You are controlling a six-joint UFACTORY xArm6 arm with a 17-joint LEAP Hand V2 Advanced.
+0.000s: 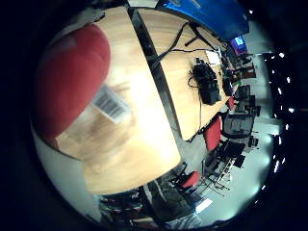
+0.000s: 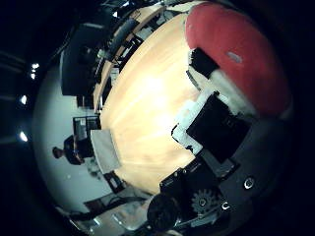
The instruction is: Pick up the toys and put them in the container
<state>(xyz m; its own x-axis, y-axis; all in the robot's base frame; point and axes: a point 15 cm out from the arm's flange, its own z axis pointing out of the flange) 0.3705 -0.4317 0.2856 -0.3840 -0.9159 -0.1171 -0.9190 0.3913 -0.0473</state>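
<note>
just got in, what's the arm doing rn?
The hand has no visible toy in its grasp, and is held above the wooden table. The hand's barcode tag shows in the little finger side view. No container is visible in either view, so the drop-off is not yet done.

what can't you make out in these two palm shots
- Red part of the hand: close to the palm in both views, cut off by the view's edge, so its shape is unclear.
- Container: not seen in either view.
- Hand: its parts hide some of the table, thumb-side view.
</note>
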